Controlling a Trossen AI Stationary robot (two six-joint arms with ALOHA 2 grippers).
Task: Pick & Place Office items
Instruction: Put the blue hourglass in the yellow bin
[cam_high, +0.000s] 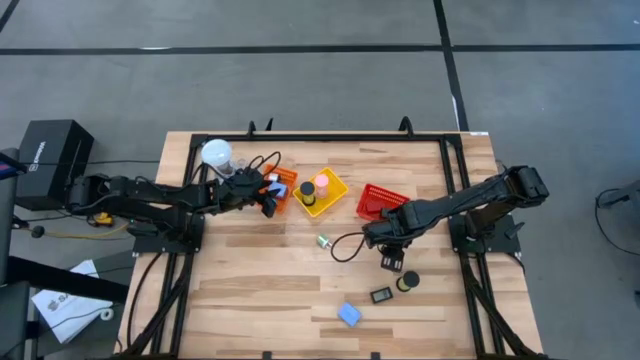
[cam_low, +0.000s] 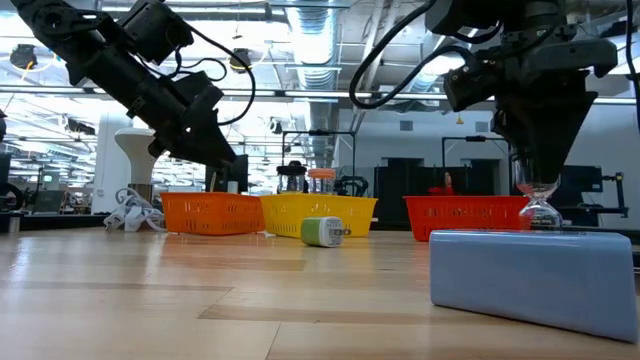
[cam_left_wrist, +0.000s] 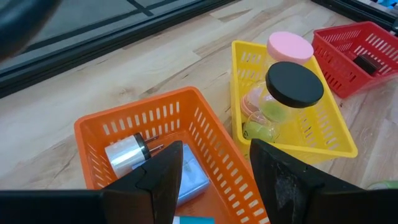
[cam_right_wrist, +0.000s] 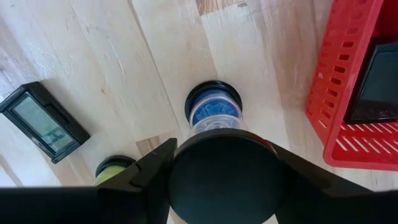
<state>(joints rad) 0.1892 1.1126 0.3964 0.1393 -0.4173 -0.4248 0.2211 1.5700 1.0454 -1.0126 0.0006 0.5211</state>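
My right gripper (cam_right_wrist: 222, 186) points down at the table right of centre (cam_high: 388, 250) and is shut on a jar with a black round lid. Beside it on the table are a green-filled black jar (cam_right_wrist: 114, 169) and a black flat rectangle with a screen (cam_right_wrist: 40, 121). My left gripper (cam_left_wrist: 214, 183) hangs open over the orange basket (cam_high: 280, 190); its fingers stand either side of the basket's wall and touch nothing. That basket holds a silver cylinder (cam_left_wrist: 126, 153) and a light-blue block (cam_left_wrist: 189, 177). A light-blue block (cam_high: 348, 314) lies near the table's near edge. My right gripper pinches the jar's black round lid (cam_right_wrist: 224, 163) between its two fingers, coming from above and pointing down. The jar's clear body with blue contents (cam_right_wrist: 214, 115) shows beyond the lid. The light-blue block in the low view hides whether the jar's base touches the table.
The yellow basket (cam_high: 322, 193) holds a pink cylinder (cam_left_wrist: 290, 46) and a black-lidded jar (cam_left_wrist: 294, 84). The red basket (cam_high: 380, 200) holds a black flat rectangle (cam_right_wrist: 379, 84). A white globe (cam_high: 217, 153), a black cable loop (cam_high: 345, 246) and a small green-white item (cam_high: 323, 241) are on the table.
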